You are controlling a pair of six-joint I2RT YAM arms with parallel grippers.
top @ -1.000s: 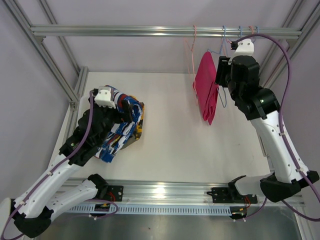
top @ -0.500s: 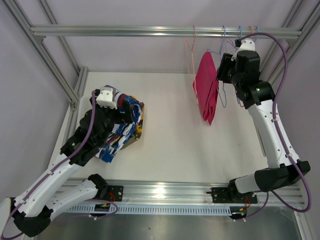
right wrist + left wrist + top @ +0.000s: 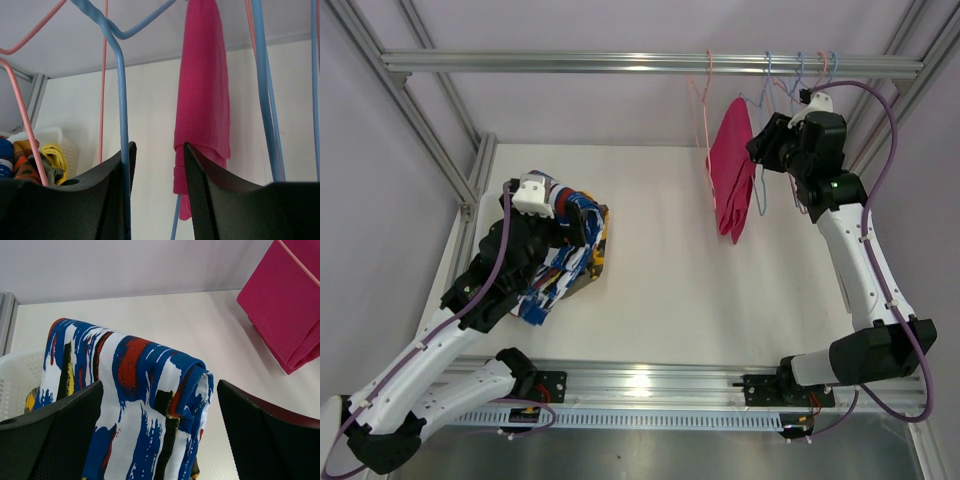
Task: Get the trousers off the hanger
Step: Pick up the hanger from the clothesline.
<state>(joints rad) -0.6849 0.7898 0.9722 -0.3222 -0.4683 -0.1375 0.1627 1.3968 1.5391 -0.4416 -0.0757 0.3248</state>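
The magenta pink trousers (image 3: 730, 185) hang folded over a blue hanger (image 3: 706, 105) on the top rail (image 3: 620, 62). They also show in the right wrist view (image 3: 202, 100) and the left wrist view (image 3: 285, 310). My right gripper (image 3: 761, 150) is open and empty just right of them, high up among the hangers. In its wrist view (image 3: 159, 147) a blue hanger wire (image 3: 122, 100) crosses its left finger. My left gripper (image 3: 578, 228) is open at the left of the table, its fingers (image 3: 60, 430) on either side of the blue-red-white trousers (image 3: 135, 390), which lie on a pile.
A white basket (image 3: 15, 375) at the left holds the pile, with orange and yellow cloth (image 3: 35, 160) in it. Several empty blue and pink hangers (image 3: 800, 75) hang on the rail by my right gripper. Frame posts stand at both sides.
My right gripper has turned a little and moved slightly toward the trousers. The magenta trousers have swung slightly. My left arm has not moved.
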